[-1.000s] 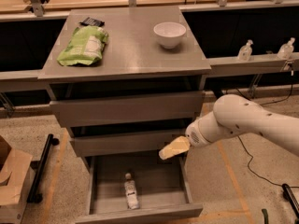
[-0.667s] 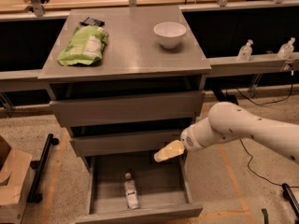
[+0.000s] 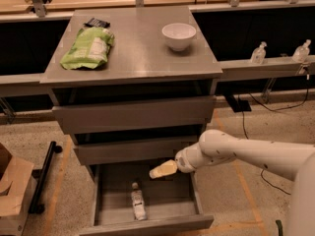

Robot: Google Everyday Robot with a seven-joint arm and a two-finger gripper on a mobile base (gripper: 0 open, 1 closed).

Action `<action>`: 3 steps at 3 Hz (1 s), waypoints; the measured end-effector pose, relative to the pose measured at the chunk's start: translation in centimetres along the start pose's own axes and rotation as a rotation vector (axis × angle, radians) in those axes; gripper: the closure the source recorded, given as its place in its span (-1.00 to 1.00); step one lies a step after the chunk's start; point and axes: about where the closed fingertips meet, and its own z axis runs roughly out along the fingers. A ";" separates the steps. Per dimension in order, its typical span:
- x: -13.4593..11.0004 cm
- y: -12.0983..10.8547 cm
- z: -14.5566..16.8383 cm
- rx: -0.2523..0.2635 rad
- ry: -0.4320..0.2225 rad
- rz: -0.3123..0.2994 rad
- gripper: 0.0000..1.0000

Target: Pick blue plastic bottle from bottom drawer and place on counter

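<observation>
The blue plastic bottle (image 3: pixel 138 201) lies on its side inside the open bottom drawer (image 3: pixel 170 208), near the drawer's front, cap pointing to the back. My gripper (image 3: pixel 163 169) reaches in from the right on a white arm and hovers above the drawer's back right part, up and to the right of the bottle, not touching it. The counter (image 3: pixel 138 53) is the grey cabinet top above.
On the counter lie a green bag (image 3: pixel 88 47), a small dark packet (image 3: pixel 96 22) and a white bowl (image 3: pixel 178 36). Two clear pump bottles (image 3: pixel 258 53) stand on a ledge to the right. A cardboard box (image 3: pixel 12 191) sits on the floor at left.
My gripper has moved down and slightly left, further over the open bottom drawer and closer to the bottle. The bottle has not moved.
</observation>
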 end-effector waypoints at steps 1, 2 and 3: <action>0.4 -0.3 1.1 -0.004 0.000 0.014 -1.00; 0.6 -1.1 3.1 0.007 -0.005 0.041 -1.00; 1.3 -2.7 7.6 0.041 0.027 0.057 -1.00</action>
